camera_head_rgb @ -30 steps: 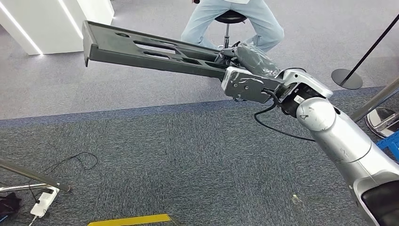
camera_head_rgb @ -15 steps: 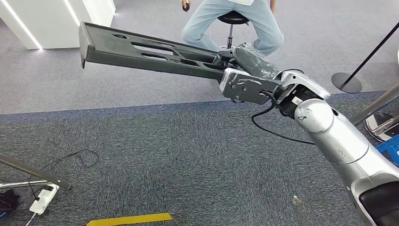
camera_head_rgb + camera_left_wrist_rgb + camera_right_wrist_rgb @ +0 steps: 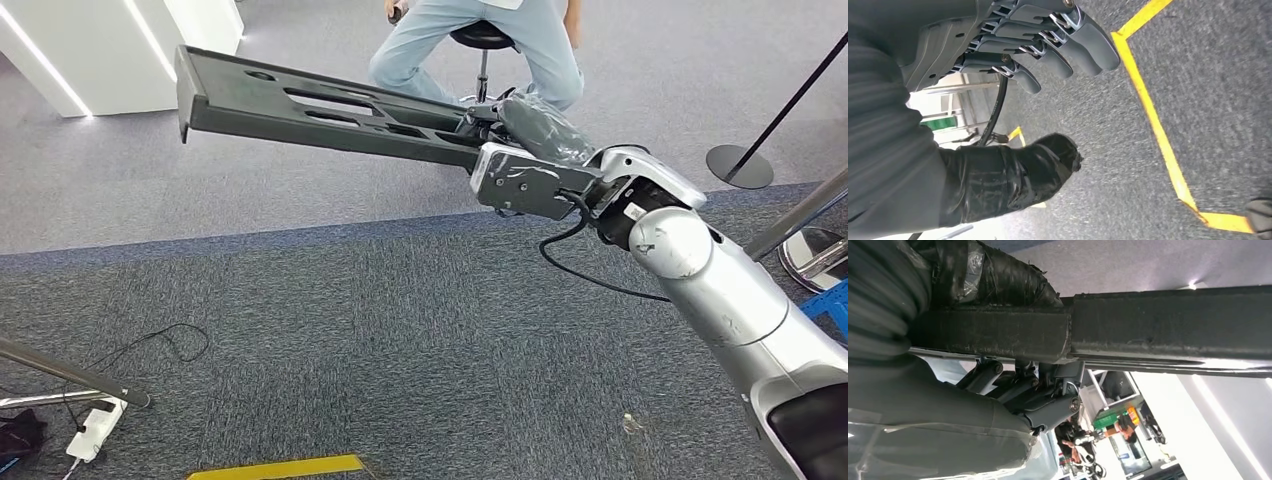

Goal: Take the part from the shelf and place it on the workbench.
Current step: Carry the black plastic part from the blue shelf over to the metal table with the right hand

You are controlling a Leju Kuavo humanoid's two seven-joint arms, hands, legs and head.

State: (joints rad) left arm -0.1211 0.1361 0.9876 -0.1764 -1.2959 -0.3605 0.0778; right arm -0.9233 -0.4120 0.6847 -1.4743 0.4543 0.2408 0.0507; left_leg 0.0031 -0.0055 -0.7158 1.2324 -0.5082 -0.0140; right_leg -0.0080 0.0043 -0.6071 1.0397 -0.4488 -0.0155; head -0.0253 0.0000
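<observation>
While my right arm reaches forward over the carpet, my right hand [image 3: 520, 150] grips one end of the long black part [image 3: 320, 110], holding it out in the air, roughly level, its far end pointing to the left toward a white counter [image 3: 90, 50]. Part has slots along its flat top face. In the right wrist view my fingers [image 3: 1048, 400] wrap one side of the part's bar [image 3: 1158, 322] and the black-wrapped thumb presses the other side. My left hand [image 3: 1013, 65] hangs over dark carpet beside a yellow floor line [image 3: 1153, 125]; fingers apart, lightly curled, holding nothing. Floor, left to right in the head view: power strip [image 3: 95, 425] with a black cable, yellow tape strip [image 3: 275, 467], then a person [image 3: 480, 50] in light jeans seated on a stool beyond the part, a black stand base [image 3: 738, 165] further right.
</observation>
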